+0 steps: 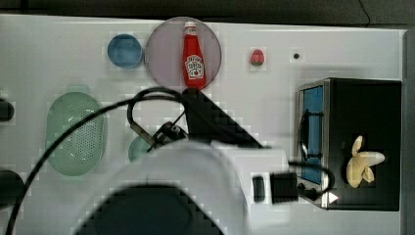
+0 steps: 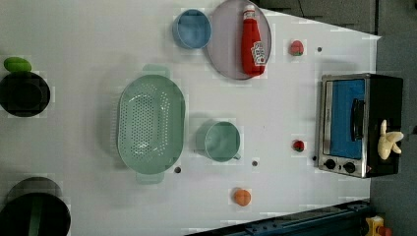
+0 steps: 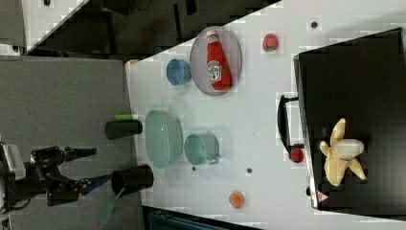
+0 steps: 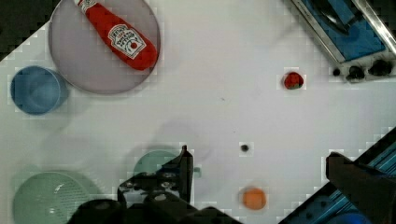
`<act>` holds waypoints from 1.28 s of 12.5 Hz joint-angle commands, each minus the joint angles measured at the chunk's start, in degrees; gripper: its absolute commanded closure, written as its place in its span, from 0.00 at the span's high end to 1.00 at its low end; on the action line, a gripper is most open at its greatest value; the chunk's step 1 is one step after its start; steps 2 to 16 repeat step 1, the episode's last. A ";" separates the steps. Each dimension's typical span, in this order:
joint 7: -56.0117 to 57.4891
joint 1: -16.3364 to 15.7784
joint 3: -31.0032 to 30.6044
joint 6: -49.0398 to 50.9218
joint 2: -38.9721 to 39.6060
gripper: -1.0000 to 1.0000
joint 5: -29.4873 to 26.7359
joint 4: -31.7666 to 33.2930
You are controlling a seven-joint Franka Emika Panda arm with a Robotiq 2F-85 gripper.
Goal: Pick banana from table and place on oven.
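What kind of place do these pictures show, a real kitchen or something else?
Most likely a robot lab with a play-kitchen setup, not a real kitchen. A plain white table holds a small toaster oven, a ketchup bottle lying on a plate, and toy-like fruit. A robot gripper hangs over the table.

Banana [image 3: 341, 155]: small, pale cream-yellow, peel lobes splayed; lies flat on the oven's black top, apart from its edges. Oven [image 2: 378, 93]: boxy, silver front frame, blue glass door shut, bar handle, two black knobs; stands on the white table [image 2: 74, 147].
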State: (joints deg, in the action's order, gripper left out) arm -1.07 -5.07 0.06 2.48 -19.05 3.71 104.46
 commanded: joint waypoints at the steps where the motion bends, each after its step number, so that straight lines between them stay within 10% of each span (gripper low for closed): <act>1: -5.90 3.49 5.30 0.19 1.82 1.00 0.23 0.46; 16: -5.90 3.49 5.30 0.19 1.82 1.00 0.23 0.46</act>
